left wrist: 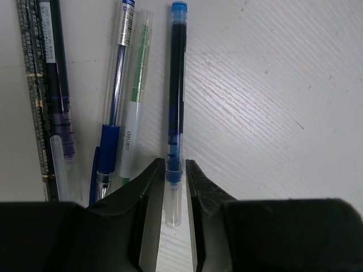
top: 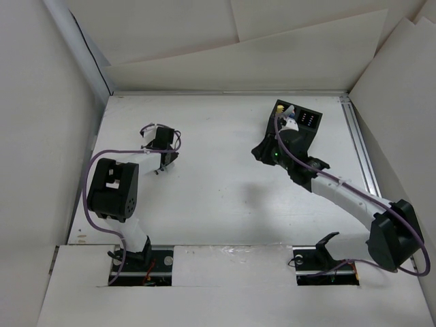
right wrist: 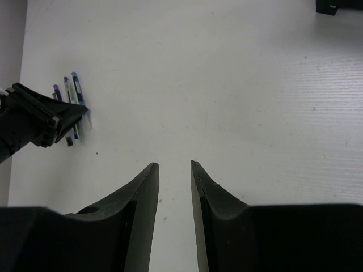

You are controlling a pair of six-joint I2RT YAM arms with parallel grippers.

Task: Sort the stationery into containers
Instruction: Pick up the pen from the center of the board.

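Blue pen [left wrist: 177, 85] on left of desk [left wrist: 272, 85] straddled at its end by left claw [left wrist: 174, 164], right claw [right wrist: 174, 167] parted & empty; prob. pick step, nxt: nip, lift, carry to far-right box [top: 308, 120].

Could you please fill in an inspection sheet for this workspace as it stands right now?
Surface: white table, bare in the middle.
Job's things: five pens lie side by side at the left: blue-capped pen, green-and-white pen, blue-grip ballpoint, dark purple pen, patterned pen. The black container sits far right; its contents are too small to tell.
Clutter: nothing seen.
Grippers: the left gripper straddles the blue-capped pen's clear end; contact is unclear. The right gripper is slightly open and empty.
Cables: a purple cable runs along each arm.
Surroundings: white panel walls and a metal rail on the right.
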